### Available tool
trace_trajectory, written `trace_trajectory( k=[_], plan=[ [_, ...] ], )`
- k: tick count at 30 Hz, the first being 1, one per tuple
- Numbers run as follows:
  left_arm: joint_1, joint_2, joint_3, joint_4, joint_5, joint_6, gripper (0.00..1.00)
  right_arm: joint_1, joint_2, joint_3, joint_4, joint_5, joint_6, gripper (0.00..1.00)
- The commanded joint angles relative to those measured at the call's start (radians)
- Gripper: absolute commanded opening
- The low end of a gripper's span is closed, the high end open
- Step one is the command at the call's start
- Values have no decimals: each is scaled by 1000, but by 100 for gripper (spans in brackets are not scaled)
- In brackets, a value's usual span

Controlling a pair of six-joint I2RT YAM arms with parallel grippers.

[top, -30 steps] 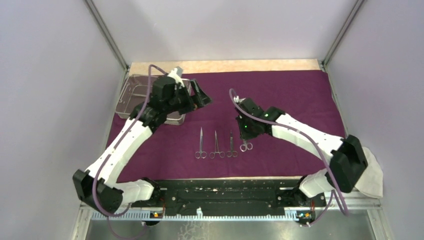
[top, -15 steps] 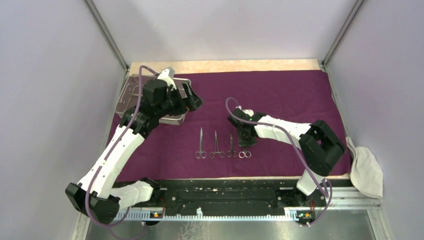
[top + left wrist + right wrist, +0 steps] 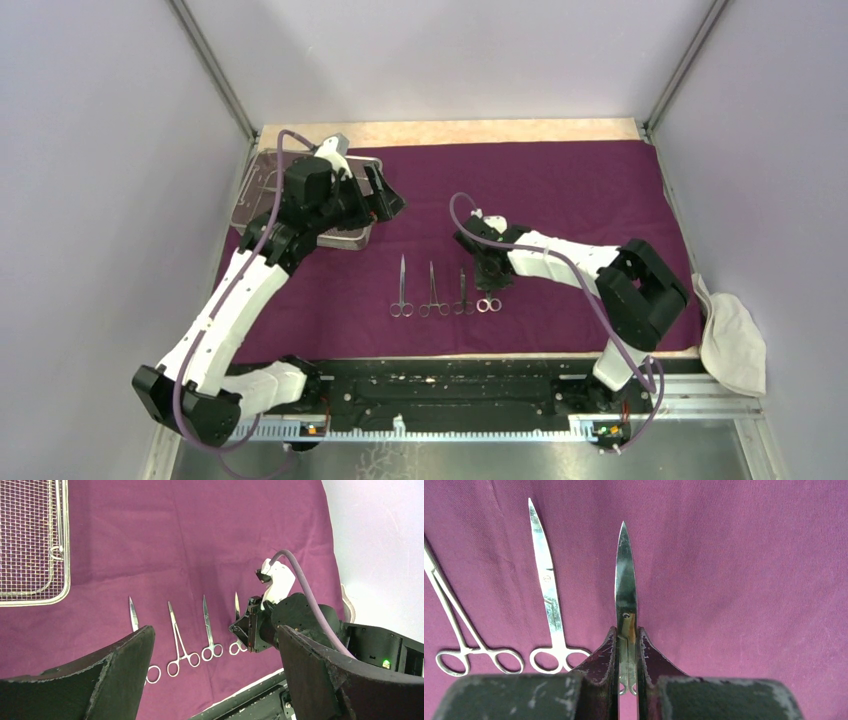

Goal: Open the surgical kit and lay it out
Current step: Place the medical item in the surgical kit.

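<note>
Entry: your right gripper [image 3: 627,632] has its fingers pinched narrow on a pair of scissors [image 3: 625,580], gripped just behind the pivot with the tips pointing away from the arm bases. That hold should let the piece go down parallel to the row of three instruments [image 3: 433,290] already lying on the purple wrap [image 3: 560,180], rings toward the near edge. The scissors sit just beside the third instrument, fourth in line. From the wrist view I cannot tell whether the blades already touch the cloth. Your left gripper [image 3: 214,630] hangs with fingers wide and empty above the wrap, near the wire-mesh tray [image 3: 30,540], probably waiting for its next pick. Versus one second back: your right arm has folded in and dropped, bringing the scissors' rings level with the row, and your left arm has drawn back slightly toward the tray.
</note>
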Motion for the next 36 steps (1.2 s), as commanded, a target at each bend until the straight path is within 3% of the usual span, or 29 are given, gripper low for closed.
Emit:
trace_trajectory(
  k=[1, 19, 29, 36],
  plan=[
    [9, 11, 10, 44, 37, 13, 98, 14, 21, -3, 28, 26, 2, 0],
    [16, 14, 8, 56, 39, -3, 98, 13, 61, -33, 71, 37, -37, 8],
    [21, 13, 6, 56, 41, -10, 98, 13, 64, -40, 70, 16, -31, 24],
    [22, 7, 6, 50, 42, -13, 98, 5, 20, 78, -58, 10, -42, 25]
  ],
)
